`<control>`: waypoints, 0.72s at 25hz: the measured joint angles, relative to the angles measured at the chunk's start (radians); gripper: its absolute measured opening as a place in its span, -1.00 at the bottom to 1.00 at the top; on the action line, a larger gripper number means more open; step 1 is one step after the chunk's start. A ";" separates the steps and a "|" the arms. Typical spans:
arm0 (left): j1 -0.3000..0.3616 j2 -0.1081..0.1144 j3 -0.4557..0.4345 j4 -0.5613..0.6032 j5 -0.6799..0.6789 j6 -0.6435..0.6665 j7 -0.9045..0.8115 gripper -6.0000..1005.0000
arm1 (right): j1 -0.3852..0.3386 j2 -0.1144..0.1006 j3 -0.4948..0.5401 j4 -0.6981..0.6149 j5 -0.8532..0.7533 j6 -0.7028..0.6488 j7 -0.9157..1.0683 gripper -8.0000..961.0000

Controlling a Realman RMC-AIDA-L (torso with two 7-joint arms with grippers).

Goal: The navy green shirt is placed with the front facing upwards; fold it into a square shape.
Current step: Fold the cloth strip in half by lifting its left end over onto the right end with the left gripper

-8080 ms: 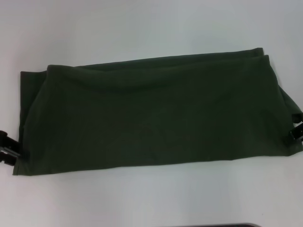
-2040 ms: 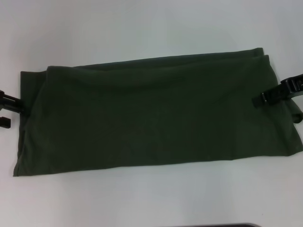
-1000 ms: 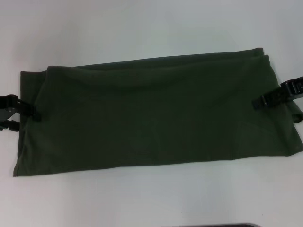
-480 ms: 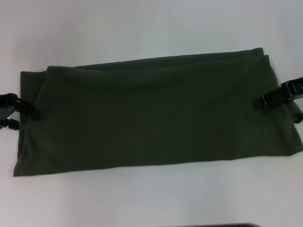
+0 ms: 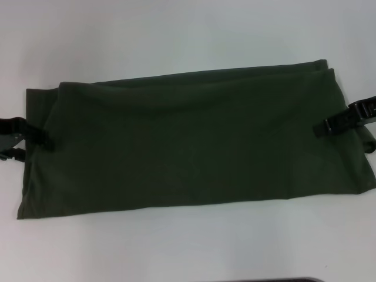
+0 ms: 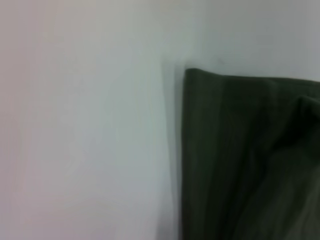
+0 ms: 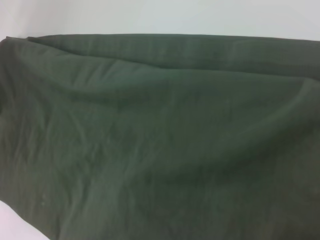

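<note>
The navy green shirt lies on the white table as a long folded band running left to right, plain green side up with no lettering showing. My left gripper is at the band's left end, open; one finger reaches over the cloth edge and the other sits lower, beside the edge. At the right end my right gripper rests over the cloth. The left wrist view shows a corner of the shirt against the table. Creased shirt fabric fills the right wrist view.
The white table surrounds the shirt on all sides. A dark strip shows at the bottom edge of the head view.
The left gripper moved up along the left end and in over the shirt's edge, its fingers drawing closer together. The right gripper moved up and onto the right end, then held still. The shirt has not shifted.
</note>
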 joint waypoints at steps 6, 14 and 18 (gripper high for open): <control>-0.011 -0.003 0.000 -0.021 -0.006 0.003 0.009 0.40 | -0.003 -0.001 0.000 0.000 0.001 0.000 0.000 0.43; -0.019 -0.016 0.001 -0.023 -0.007 0.014 0.020 0.40 | -0.002 -0.001 0.000 0.000 0.003 -0.001 -0.002 0.43; -0.020 -0.018 0.001 -0.023 -0.005 0.015 0.028 0.40 | -0.002 -0.001 0.000 0.000 0.003 -0.001 -0.002 0.43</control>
